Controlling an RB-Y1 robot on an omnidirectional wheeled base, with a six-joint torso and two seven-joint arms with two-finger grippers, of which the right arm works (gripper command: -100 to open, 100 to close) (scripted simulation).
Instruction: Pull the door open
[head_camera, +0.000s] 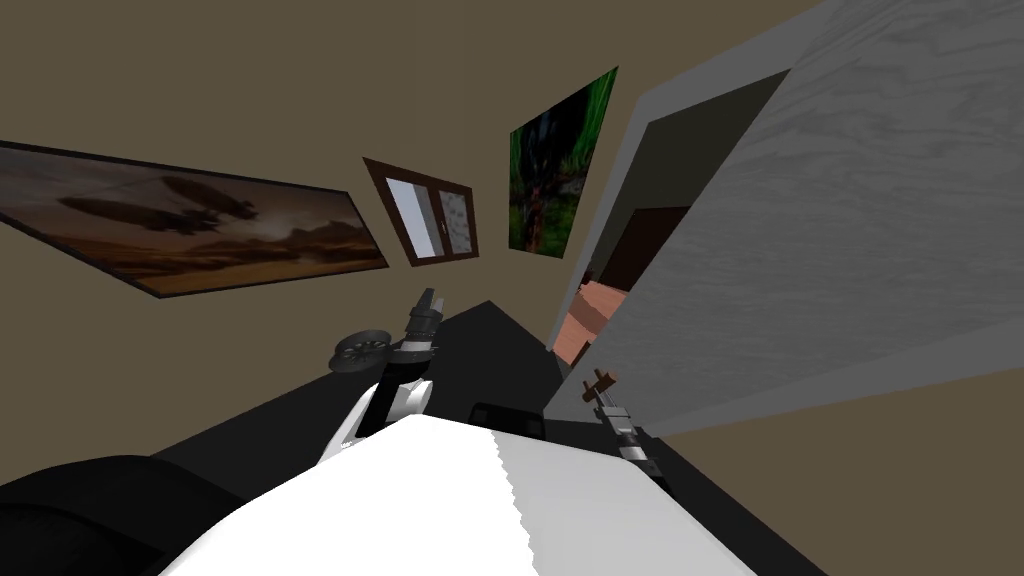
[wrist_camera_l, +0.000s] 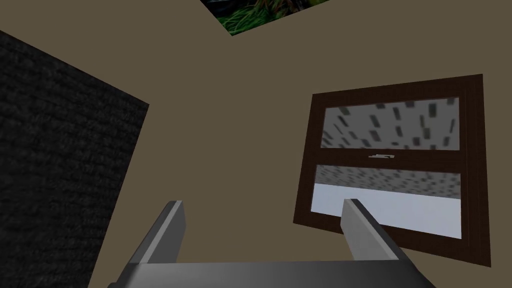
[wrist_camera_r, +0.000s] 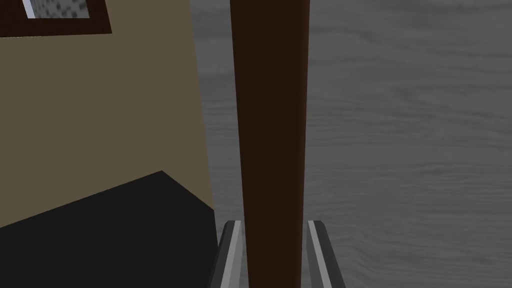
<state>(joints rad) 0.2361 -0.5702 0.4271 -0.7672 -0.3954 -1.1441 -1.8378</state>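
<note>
My right gripper (wrist_camera_r: 272, 224) has its two thin grey fingers (wrist_camera_r: 231, 245) pressed against either side of a dark brown, straight bar handle (wrist_camera_r: 270, 100), clamped on it. The handle runs straight away from the fingertips, along the face of the grey wood-grained door (wrist_camera_r: 400, 125), which lies just behind it and spreads out to one side of the fingers. To the fingers' other side I see a tan wall (wrist_camera_r: 100, 100) and a dark floor (wrist_camera_r: 100, 235) below it.

In the head view the door stands ajar, angled out of its light grey frame (head_camera: 720, 78), with the handle near its free edge, where my gripper holds it. Past that edge, in the gap between door and frame, a reddish-brown boxy thing (head_camera: 590, 315) shows; I cannot tell what it is.

My left gripper (wrist_camera_l: 262, 207) is raised ahead of me, well apart from the door, with its fingers (wrist_camera_l: 172, 220) spread wide apart.
</note>
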